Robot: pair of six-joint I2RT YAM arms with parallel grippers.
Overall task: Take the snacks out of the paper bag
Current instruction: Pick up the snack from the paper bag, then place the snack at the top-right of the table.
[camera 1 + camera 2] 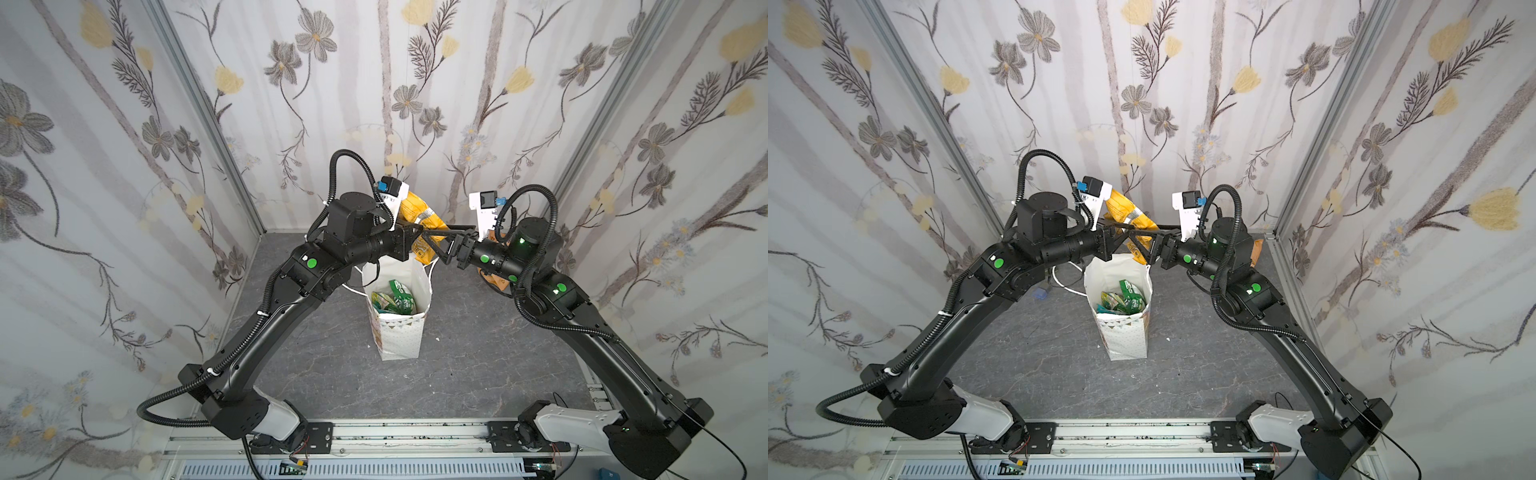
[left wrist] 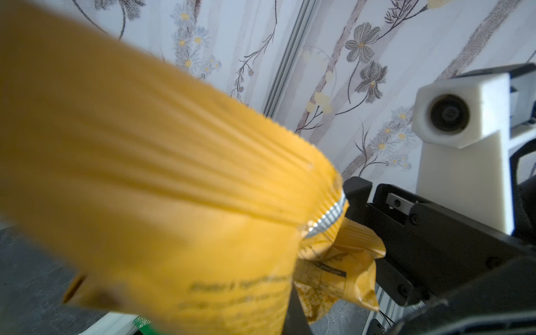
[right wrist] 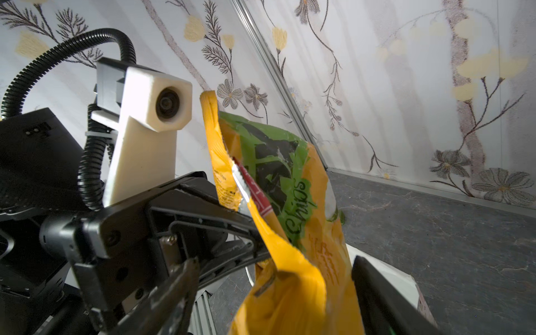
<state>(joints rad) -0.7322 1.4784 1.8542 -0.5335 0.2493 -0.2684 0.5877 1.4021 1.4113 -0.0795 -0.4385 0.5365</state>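
An orange-yellow snack packet [image 1: 419, 212] [image 1: 1125, 212] hangs in the air above the white paper bag [image 1: 399, 336] [image 1: 1127, 336]. My left gripper [image 1: 415, 233] [image 1: 1121, 232] is shut on its middle; the packet [image 2: 174, 188] fills the left wrist view and hides most of the jaws. My right gripper [image 1: 436, 243] [image 1: 1144, 243] [image 3: 278, 295] faces it, open. Its fingers [image 3: 179, 290] stand on either side of the packet's lower end [image 3: 290, 203], apart from the foil. Green-and-yellow snacks [image 1: 395, 301] [image 1: 1123, 299] lie inside the upright, open bag.
Another orange packet [image 1: 492, 280] [image 1: 1257, 249] lies on the grey table behind the right arm. The bag's white cord handle [image 1: 1065, 286] trails on the table beside a small blue object [image 1: 1040, 294]. Flowered walls enclose the table on three sides.
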